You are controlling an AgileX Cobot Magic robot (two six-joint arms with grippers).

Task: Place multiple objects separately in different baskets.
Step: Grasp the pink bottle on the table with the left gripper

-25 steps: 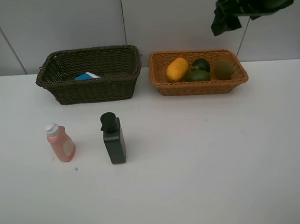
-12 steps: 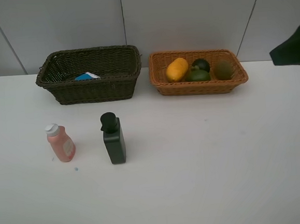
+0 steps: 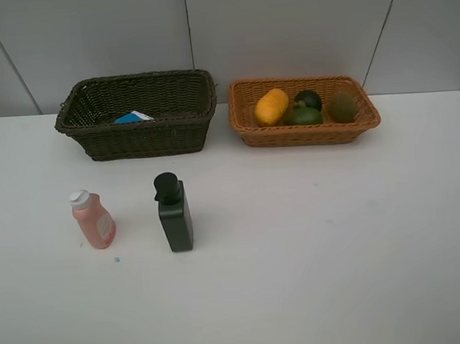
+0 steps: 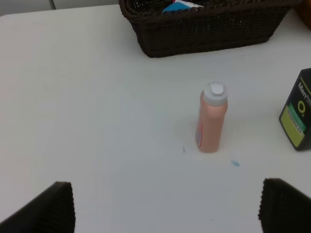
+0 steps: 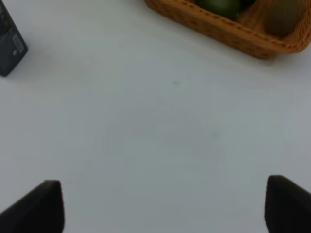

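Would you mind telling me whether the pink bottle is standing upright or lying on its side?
Upright: the pink bottle stands on its base on the table, with its white cap on top.

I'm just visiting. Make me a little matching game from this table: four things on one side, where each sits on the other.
1 mango
2 pink bottle
3 black bottle
4 blue-and-white object

A in the dark basket
B on the table, farther left
C in the tan basket
D on the table, farther right

Pairs: 1-C, 2-B, 3-D, 4-A
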